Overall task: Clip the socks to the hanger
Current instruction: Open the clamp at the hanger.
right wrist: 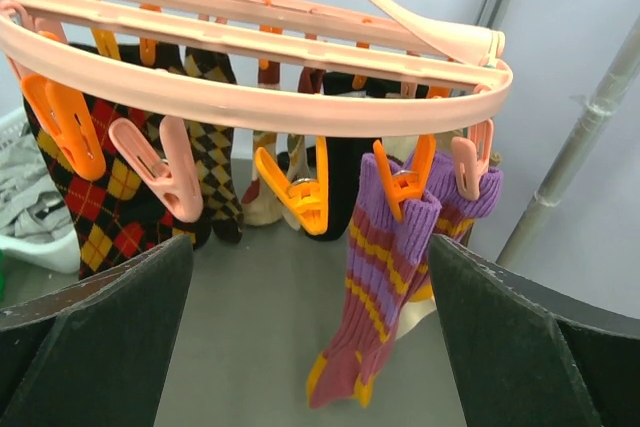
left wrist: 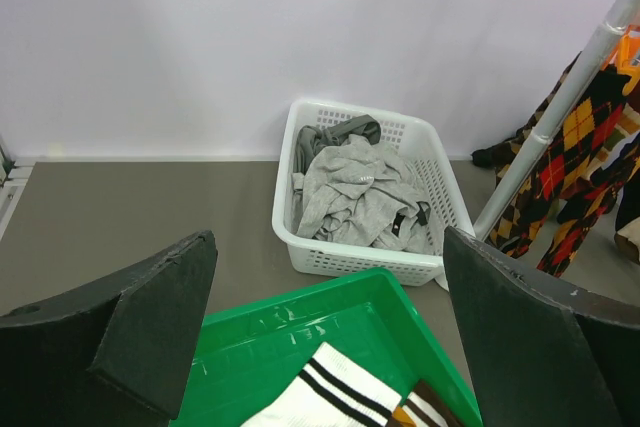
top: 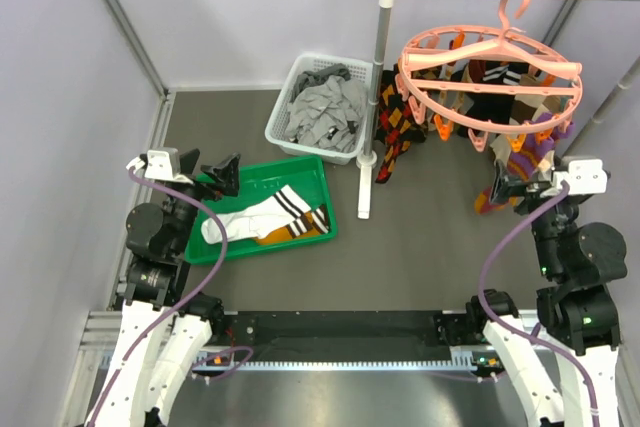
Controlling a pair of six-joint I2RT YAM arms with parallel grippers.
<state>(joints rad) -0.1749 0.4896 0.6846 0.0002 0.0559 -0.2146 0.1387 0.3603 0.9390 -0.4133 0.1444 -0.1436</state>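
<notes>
White socks with black stripe bands (top: 262,219) lie in a green tray (top: 303,171), with a mustard-orange sock (top: 300,234) partly under them. In the left wrist view the striped cuff (left wrist: 335,392) shows at the bottom edge. My left gripper (top: 222,175) is open and empty above the tray's far left part; it also shows in the left wrist view (left wrist: 325,287). The salmon-pink ring hanger (top: 490,77) hangs from the rail with several socks clipped on. My right gripper (top: 503,187) is open and empty just below its near rim (right wrist: 250,102), facing a clipped purple striped sock (right wrist: 390,287) and a free orange clip (right wrist: 300,192).
A white basket (top: 290,132) of grey garments (left wrist: 355,192) stands behind the tray. The white rail stand's post (top: 375,87) rises between the tray and the hanger. Argyle socks (right wrist: 90,197) hang on the hanger's left side. Walls close in on both sides.
</notes>
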